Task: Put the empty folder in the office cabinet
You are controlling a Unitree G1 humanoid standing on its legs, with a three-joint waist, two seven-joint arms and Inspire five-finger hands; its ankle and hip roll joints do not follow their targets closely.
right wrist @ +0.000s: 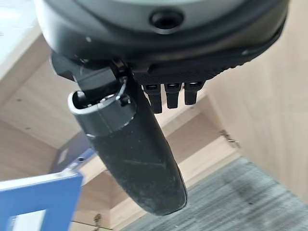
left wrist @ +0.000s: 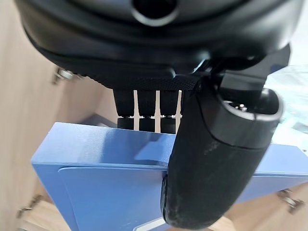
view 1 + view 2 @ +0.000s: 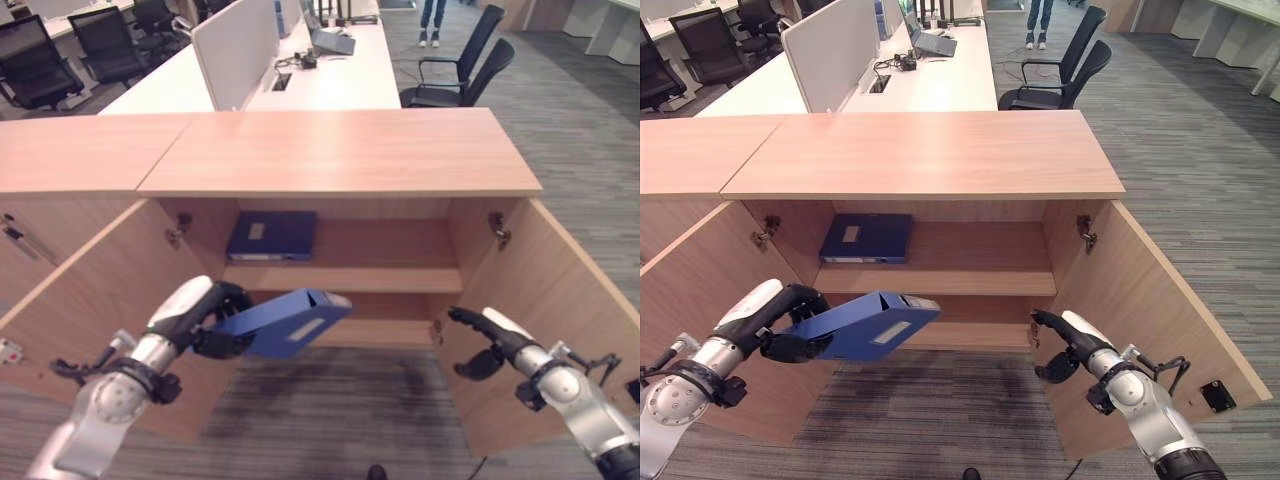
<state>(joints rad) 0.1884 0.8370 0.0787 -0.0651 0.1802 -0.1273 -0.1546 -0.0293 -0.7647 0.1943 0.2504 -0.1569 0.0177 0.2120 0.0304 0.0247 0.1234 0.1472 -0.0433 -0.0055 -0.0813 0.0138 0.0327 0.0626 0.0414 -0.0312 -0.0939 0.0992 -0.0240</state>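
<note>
The open wooden office cabinet (image 3: 340, 150) stands before me with both doors swung out. My left hand (image 3: 205, 315) is shut on a blue folder (image 3: 285, 322), held flat and slightly tilted, its far end level with the front of the lower shelf (image 3: 385, 335). In the left wrist view the thumb (image 2: 216, 159) lies over the folder (image 2: 96, 192) and the fingers sit behind it. My right hand (image 3: 490, 345) hovers beside the right door (image 3: 570, 310), open and empty, thumb out. A corner of the folder (image 1: 38, 202) shows past that hand (image 1: 134, 154).
A second dark blue folder (image 3: 272, 235) lies flat on the left of the upper shelf. The left door (image 3: 110, 290) flanks my left arm. Behind the cabinet are white desks (image 3: 330, 75), black office chairs (image 3: 465, 65) and a person's legs (image 3: 432, 22).
</note>
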